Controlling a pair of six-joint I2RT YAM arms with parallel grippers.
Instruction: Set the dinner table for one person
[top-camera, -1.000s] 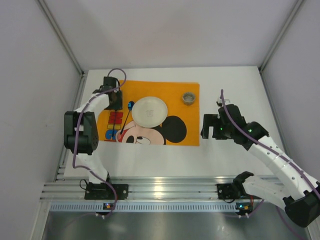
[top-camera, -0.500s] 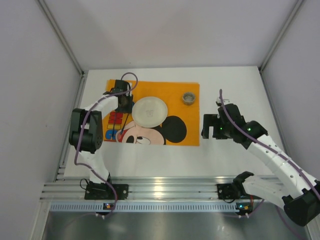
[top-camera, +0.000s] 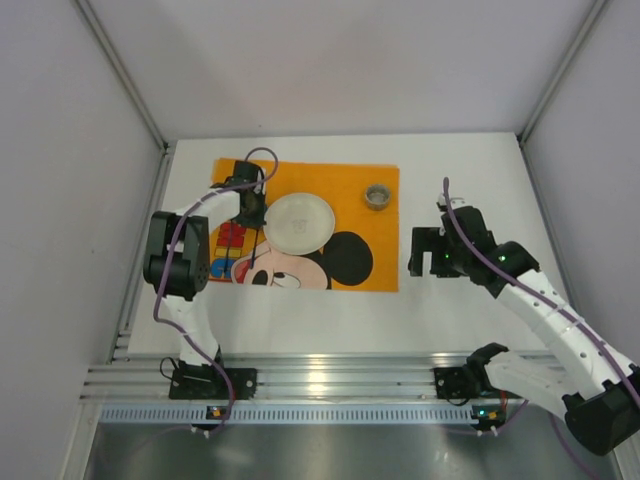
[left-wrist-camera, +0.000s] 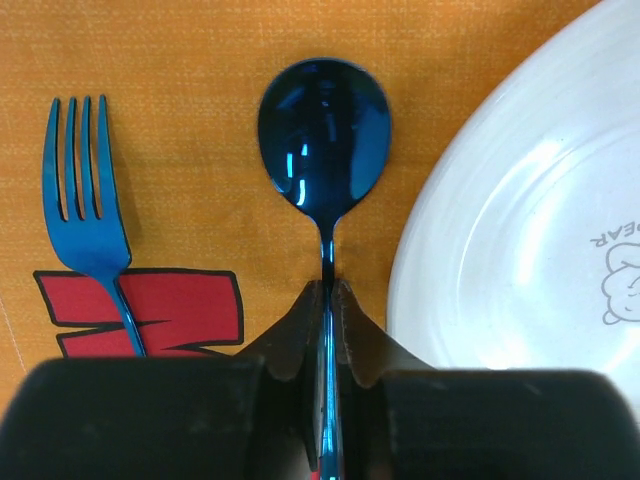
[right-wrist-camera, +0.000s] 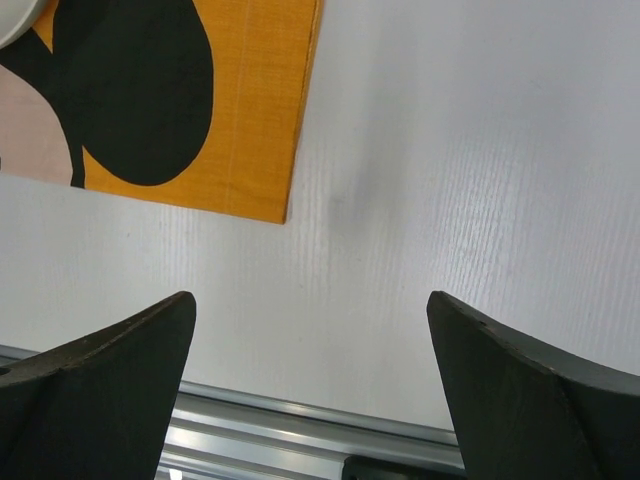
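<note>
Overhead rear view, wrist close-ups, placemat (top-camera: 345, 185) shared

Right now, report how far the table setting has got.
Done: the orange cartoon placemat lies on the white table, with the round white plate, small grey cup and blue metal fork on it. In hand: the left hand is shut on the handle of the blue metal spoon, between fork and plate. Left: release the spoon; the open right hand holds nothing.

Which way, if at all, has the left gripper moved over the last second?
Yes. The left gripper shifted right, from the placemat's left edge toward the plate, and now pinches the spoon.
</note>
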